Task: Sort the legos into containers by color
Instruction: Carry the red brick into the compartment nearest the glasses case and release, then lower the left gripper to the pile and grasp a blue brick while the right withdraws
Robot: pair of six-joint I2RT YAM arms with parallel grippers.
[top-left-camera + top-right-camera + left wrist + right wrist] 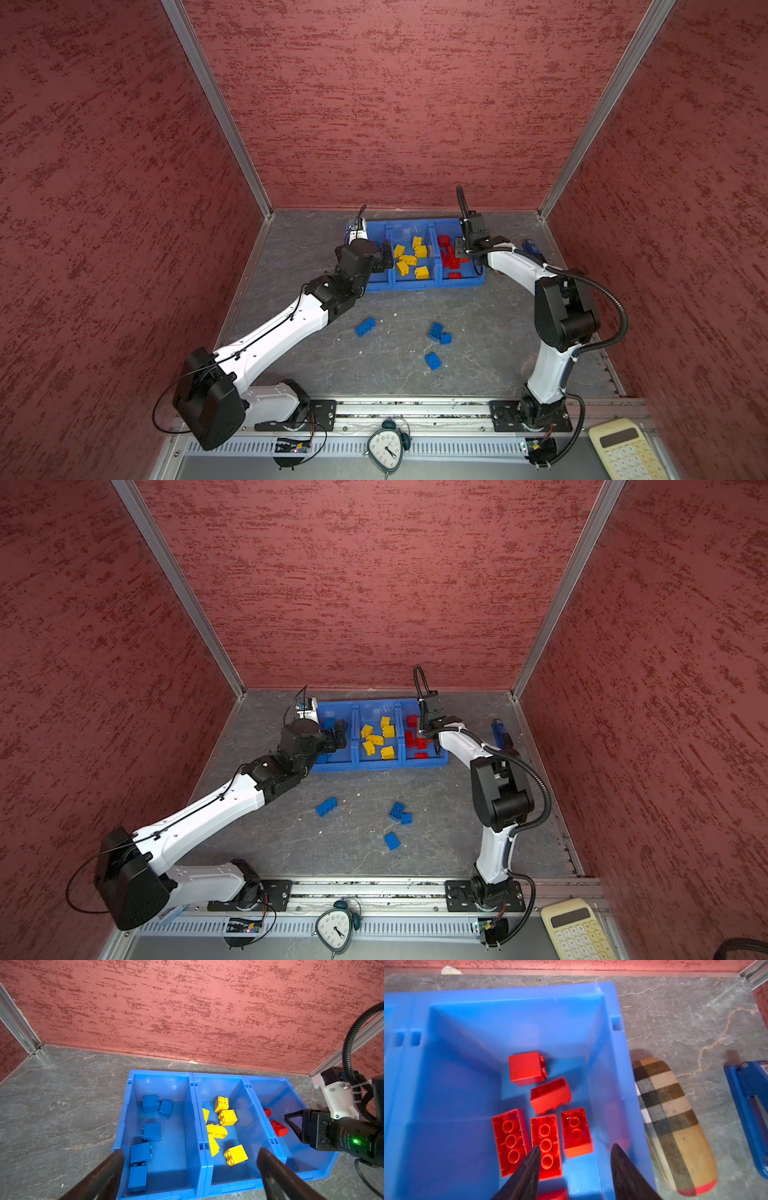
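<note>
Now the right gripper is seen above the red-brick bin, with its jaws apart and nothing held between them. Under it, the red bricks are packed close together on the bin floor, some with their hollow sides up. The left gripper is spread wide and is empty too. It is held over the near rim of the blue-brick bin, where five sorted blue bricks can be counted. The yellow bricks are kept in the middle bin. All three bins are joined in one row at the far edge of the desk.

Four more blue bricks are found loose in the middle of the desk, well apart from the bins. A long blue brick lies alone, a touching pair lies nearer the right arm, and a single blue brick lies closer to the front edge.

These bricks are judged to be light, hard and smooth. They should not bend or break, but they could slip or pop out if pinched at a corner. Each is best taken by its two flat sides, near the middle, not across the knobs. With the touching pair, one brick may be pushed when the other is picked up.

A plaid case and a blue stapler beside the red-brick bin are not for sorting.
</note>
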